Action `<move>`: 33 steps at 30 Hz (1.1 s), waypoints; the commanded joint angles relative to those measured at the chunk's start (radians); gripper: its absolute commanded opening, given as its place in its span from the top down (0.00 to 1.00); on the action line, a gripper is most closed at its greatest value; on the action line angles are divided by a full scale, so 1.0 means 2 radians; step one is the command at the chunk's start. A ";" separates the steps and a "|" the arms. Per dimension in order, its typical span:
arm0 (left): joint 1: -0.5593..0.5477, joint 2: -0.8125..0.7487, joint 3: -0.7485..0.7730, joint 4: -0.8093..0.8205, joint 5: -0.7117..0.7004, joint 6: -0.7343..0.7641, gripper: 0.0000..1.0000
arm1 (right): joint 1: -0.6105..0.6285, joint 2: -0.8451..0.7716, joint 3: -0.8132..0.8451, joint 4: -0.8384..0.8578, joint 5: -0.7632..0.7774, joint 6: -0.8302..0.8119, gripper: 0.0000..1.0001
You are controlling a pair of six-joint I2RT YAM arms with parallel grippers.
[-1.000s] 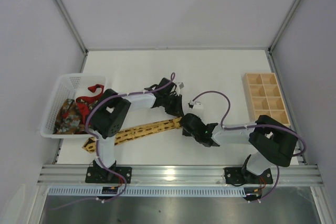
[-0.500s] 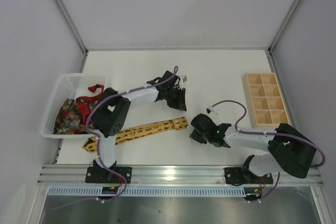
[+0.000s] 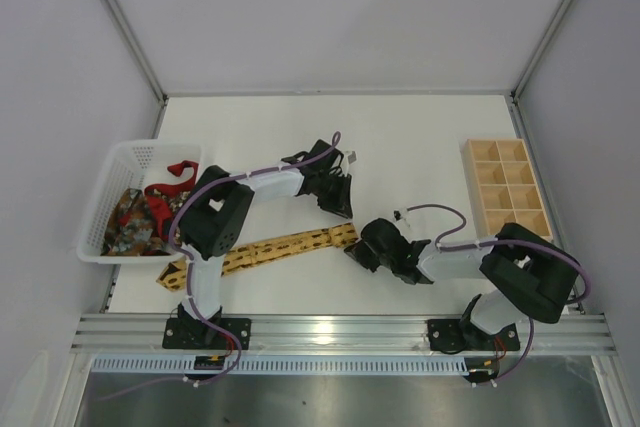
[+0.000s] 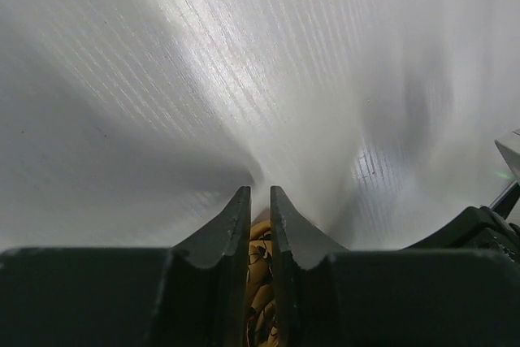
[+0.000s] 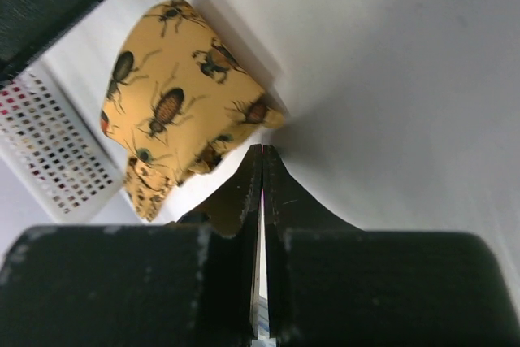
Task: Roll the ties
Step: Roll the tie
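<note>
Though flat, yellow tie (image 3: 290, 245) aslant left-to-right.

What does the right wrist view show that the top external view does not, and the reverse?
Only right wrist: insect prints on the yellow-gold fabric necktie, and that the right gripper is shut. Only top external, plainly: the wooden compartment tray, the plain red necktie and the dark multicoloured necktie. Both: that yellow tie, the white plastic mesh basket and the white table.

White mesh basket (image 3: 128, 161) far left of left fingers (image 3: 343, 209); wooden compartment tray (image 3: 507, 192) right of right fingers (image 3: 353, 255)
</note>
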 commanded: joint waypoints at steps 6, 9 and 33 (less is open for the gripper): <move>0.000 -0.004 -0.009 0.005 0.012 0.017 0.85 | -0.002 0.045 -0.043 0.050 0.034 -0.009 1.00; 0.000 -0.003 -0.010 0.007 0.013 0.017 0.87 | -0.004 0.031 -0.050 0.055 0.054 -0.020 1.00; 0.000 -0.006 0.004 -0.002 0.021 0.018 0.89 | -0.013 -0.014 -0.072 0.022 0.054 -0.043 1.00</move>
